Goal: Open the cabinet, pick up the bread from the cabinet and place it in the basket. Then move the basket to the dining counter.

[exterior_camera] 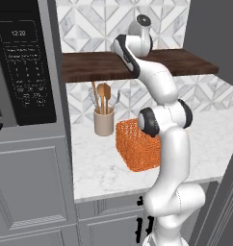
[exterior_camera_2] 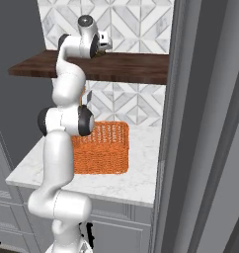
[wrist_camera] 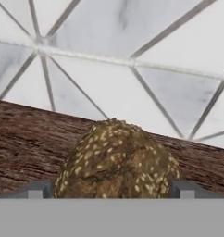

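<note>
bread [wrist_camera: 116,159] sits back on the cabinet [exterior_camera: 186,65] shelf; gripper [wrist_camera: 111,190] closed on its two sides, holding it.

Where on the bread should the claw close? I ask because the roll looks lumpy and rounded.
Across the bread's widest middle, coming level from the open front of the cabinet shelf board. The roll is a domed lump sitting on the board, so its two flanks are the likely surfaces to pinch. The closed claw already has one fingertip on each side.
</note>
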